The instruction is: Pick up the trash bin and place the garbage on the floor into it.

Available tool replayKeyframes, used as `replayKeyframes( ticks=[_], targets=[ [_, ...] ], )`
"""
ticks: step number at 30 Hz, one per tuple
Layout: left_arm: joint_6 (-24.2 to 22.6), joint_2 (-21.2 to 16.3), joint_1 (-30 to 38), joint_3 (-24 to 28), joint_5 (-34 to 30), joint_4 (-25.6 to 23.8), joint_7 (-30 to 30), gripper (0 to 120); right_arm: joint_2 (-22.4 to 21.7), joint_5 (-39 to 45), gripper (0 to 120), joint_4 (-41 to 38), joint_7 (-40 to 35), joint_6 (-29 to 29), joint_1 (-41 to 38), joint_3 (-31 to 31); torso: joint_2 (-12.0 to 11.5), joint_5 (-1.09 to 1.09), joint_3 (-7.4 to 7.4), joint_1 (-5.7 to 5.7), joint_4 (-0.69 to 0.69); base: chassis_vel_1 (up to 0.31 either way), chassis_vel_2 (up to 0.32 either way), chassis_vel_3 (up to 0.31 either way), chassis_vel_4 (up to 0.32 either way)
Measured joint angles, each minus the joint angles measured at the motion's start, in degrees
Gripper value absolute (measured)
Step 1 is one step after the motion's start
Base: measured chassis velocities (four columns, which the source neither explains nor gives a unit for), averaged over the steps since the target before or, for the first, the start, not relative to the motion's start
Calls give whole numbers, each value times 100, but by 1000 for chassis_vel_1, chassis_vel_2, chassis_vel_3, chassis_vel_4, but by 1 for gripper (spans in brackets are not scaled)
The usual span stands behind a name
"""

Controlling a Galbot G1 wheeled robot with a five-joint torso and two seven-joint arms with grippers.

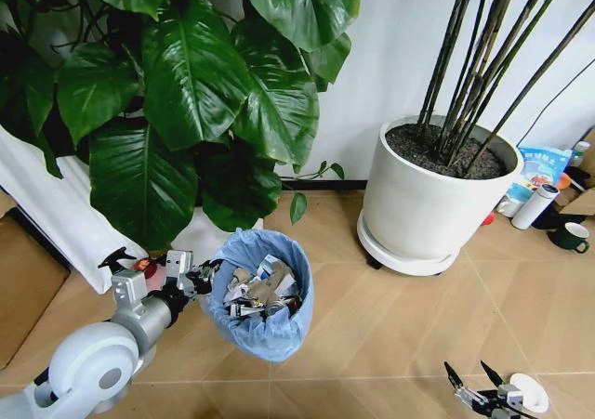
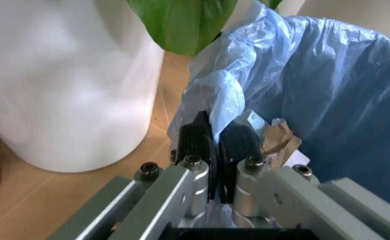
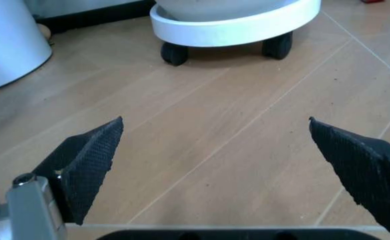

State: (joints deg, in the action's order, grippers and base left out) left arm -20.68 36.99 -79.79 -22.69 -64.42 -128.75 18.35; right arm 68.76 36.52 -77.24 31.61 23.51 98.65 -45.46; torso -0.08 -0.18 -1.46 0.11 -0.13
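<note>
The left gripper (image 1: 206,278), clamped on the rim at nine o'clock, held the light, soft-lined trash bin (image 1: 265,331), while the right gripper (image 1: 479,382) hung wide open, empty.

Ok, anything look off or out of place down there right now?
One thing: a white disc lies loose on the floor, beside the open right gripper. The trash bin leans a little, its rim pinched by the left gripper. No spill visible around it.
</note>
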Motion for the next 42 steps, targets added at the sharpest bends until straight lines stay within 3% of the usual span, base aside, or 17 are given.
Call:
replayKeyframes(
  ticks=[42],
  targets=[
    [5, 52, 23, 55, 25, 55, -17, 0, -79, 59, 100, 344, 12, 100, -90, 95, 0, -1, 0, 0, 0, -66, -63, 63, 64]
  ],
)
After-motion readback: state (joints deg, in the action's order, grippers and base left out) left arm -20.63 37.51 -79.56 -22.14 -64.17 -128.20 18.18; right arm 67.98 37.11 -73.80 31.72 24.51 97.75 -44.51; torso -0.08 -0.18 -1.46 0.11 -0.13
